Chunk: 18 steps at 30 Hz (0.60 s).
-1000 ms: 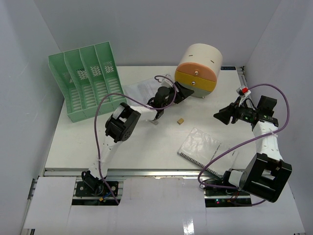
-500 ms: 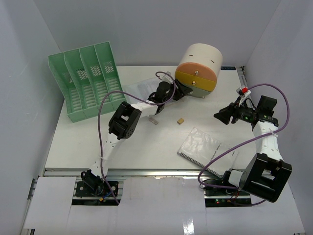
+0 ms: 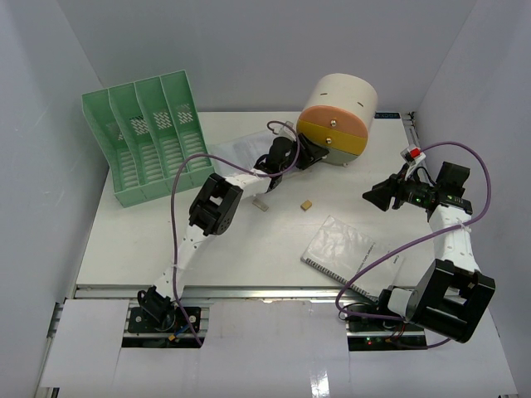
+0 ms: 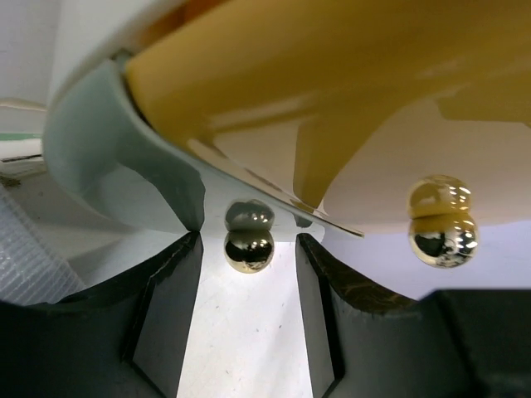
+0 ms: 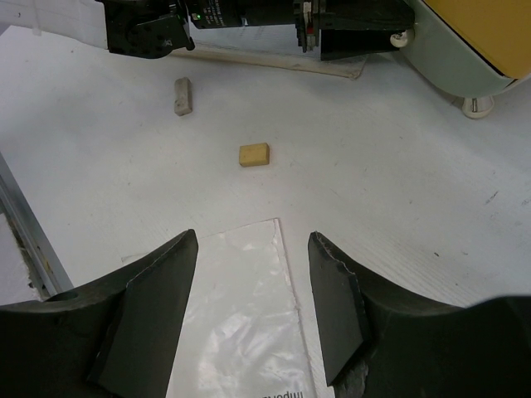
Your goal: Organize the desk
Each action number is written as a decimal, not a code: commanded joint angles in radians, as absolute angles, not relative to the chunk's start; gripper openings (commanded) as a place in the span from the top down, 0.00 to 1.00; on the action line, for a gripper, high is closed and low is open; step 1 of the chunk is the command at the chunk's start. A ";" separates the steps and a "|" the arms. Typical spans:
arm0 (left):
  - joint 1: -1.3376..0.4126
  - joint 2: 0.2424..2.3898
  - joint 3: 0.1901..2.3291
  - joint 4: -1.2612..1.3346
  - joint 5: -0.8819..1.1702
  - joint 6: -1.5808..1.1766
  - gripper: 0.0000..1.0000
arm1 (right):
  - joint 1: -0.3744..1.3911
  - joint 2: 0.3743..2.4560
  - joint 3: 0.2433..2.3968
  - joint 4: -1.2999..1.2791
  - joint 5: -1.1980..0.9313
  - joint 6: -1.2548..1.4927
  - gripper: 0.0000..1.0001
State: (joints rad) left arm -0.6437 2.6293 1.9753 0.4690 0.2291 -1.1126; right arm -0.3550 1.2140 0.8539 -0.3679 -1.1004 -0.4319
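Overhead plus wrist close-ups — shared desk [image 3: 124, 240]

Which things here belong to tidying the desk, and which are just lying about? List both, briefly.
In hand: desk, round drawer box, its brass knob, left claw open around that knob.
Lying about: tan block, pale block, notebook, loose papers, green file rack.

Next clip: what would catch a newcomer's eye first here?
The cream, drum-shaped drawer unit at the far middle of the desk stands out first, its face banded orange, yellow and grey-green. The left tool is right up against it, fingers open on either side of a small brass knob. The mint-green file rack in the far left corner draws the eye next.
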 commanded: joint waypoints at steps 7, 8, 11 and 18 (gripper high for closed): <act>-0.647 2.655 2.051 0.445 0.230 -1.136 0.55 | -0.353 1.197 0.859 -0.373 -1.108 -0.457 0.37; -0.647 2.653 2.050 0.449 0.233 -1.138 0.59 | -0.353 1.197 0.858 -0.373 -1.108 -0.457 0.37; -0.647 2.632 2.011 0.469 0.243 -1.131 0.68 | -0.353 1.197 0.854 -0.374 -1.105 -0.459 0.37; -0.653 2.455 1.725 0.607 0.298 -1.074 0.88 | -0.353 1.192 0.849 -0.374 -1.098 -0.465 0.37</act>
